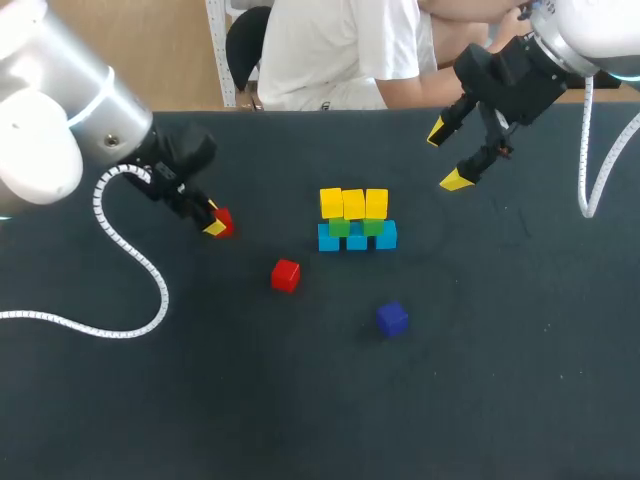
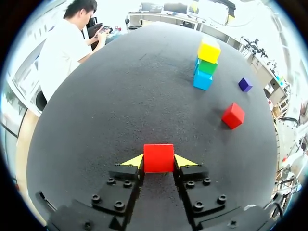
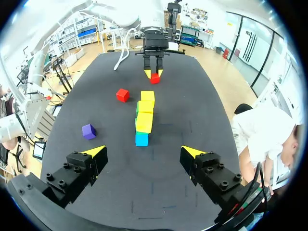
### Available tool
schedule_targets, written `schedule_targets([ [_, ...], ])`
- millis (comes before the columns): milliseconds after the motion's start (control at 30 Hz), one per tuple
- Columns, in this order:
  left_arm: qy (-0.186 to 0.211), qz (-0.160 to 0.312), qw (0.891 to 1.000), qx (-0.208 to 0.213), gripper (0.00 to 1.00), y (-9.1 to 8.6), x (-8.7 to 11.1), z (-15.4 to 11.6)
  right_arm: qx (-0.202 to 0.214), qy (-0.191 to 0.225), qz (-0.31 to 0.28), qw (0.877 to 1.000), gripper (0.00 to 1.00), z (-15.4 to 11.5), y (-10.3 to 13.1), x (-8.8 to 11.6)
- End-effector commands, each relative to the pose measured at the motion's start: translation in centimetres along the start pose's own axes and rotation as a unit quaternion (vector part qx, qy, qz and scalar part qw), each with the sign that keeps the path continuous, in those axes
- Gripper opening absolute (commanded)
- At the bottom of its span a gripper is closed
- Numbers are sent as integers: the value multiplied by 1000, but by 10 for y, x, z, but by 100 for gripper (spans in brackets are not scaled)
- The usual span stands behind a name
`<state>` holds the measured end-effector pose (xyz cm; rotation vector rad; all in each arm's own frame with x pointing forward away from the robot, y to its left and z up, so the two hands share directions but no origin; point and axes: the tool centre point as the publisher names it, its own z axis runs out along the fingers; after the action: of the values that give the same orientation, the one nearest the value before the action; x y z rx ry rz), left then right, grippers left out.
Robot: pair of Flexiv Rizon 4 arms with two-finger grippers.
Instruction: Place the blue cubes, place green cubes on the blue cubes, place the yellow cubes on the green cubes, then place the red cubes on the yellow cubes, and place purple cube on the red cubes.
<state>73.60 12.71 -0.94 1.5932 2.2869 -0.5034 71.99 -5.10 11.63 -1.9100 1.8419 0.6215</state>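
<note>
risks first. the purple cube (image 1: 392, 319) lies loose on the surface (image 1: 300, 420), nearest the front edge and well apart from the rest, so it is unlikely to be hit. the loose red cube (image 1: 285, 275) sits between the left arm and the stack, and a low carry across could clip it and send it sliding. the held red cube (image 2: 159, 158) seems to be gripped only near the yellow tips (image 2: 132, 161). with so shallow a hold it could twist or slip on the lift. the stack looks like the real hazard. three yellow cubes (image 1: 353, 203) rest on just two green cubes (image 1: 340, 227) over the row of blue cubes (image 1: 357, 238). the outer yellows probably overhang, so a red cube set down off-centre or pressed too hard could tip one off or shove the wall apart.

jaws. the left jaws are narrowed to one cube's width and pinch the held red cube from both sides, at or just above the surface; i cannot tell which. the right jaws are spread wide and hold nothing. they hang above the surface beyond the stack, touching no cube.
</note>
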Motion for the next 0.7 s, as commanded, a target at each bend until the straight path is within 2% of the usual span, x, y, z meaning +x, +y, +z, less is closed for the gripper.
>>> schedule_targets([
  [33, 11, 1, 1000, 8, 0, 4, -2, 4, 0, -1, 0, 1000, 100, 0, 0, 0],
  [333, 32, -7, 999, 5, 0, -6, -10, -10, 0, -1, 0, 1000, 100, 0, 0, 0],
  [433, 47, 0, 999, -9, 0, -12, -15, -16, 0, -1, 0, 1000, 100, 0, 0, 0],
  [700, 49, 44, 997, -28, 0, -29, -26, -36, 0, -1, 0, 1000, 100, 0, 0, 0],
])
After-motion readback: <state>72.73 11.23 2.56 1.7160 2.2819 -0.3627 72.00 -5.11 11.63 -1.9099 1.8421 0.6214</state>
